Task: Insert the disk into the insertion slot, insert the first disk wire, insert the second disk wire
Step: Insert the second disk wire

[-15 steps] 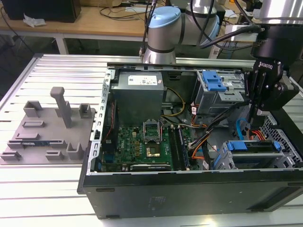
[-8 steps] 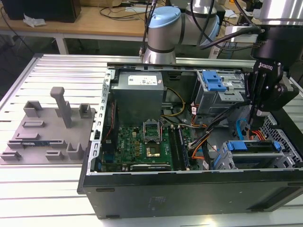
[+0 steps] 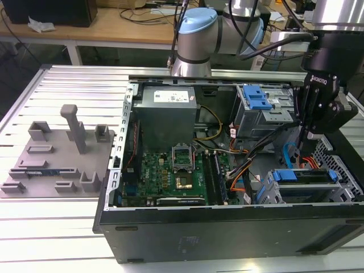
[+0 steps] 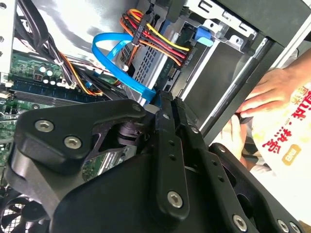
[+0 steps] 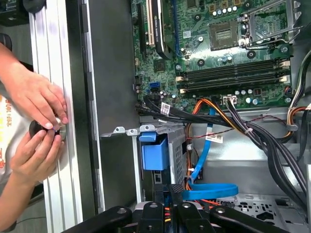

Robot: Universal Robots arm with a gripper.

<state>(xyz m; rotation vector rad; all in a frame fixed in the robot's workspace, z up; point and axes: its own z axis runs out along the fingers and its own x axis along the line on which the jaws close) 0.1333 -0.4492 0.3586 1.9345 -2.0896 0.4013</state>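
One blind spot: the fingertips of the gripper (image 3: 307,135) sit low inside the case (image 3: 227,233), and in the exterior view the arm's own black body covers the contact point.
Cut off: in the first wrist view the gripper (image 5: 170,190) shows just its finger ends at the frame edge; in the second wrist view its black linkage blocks most of the bay below.
Hard to make out: the connector at the end of the blue wire (image 4: 109,53) disappears behind the finger (image 4: 163,121), so I cannot tell what it mates with.
Claw: narrow, fingers pressed nearly together and pinching the end of the blue wire, per the second wrist view (image 4: 167,104).
Blue wire: loops up from the fingers in an arc (image 3: 289,154); lies flat just beside the finger ends in the first wrist view (image 5: 214,191).
Disk: the disk (image 3: 304,177) stands on edge inside the insertion slot (image 3: 267,193), at the exterior view's lower right, blue caddy ends showing both sides, just below the gripper.
Power bundle: red, yellow and black wires (image 4: 160,41) run to a black plug above the blue loop.
Blue latch: ridged, on the cage wall (image 5: 154,151), near the fingers, not touched.
Person: two hands (image 5: 36,102) on a black knob at the table rail outside the case, well apart from the claw.
Motherboard: bare socket, no cooler (image 5: 228,48).
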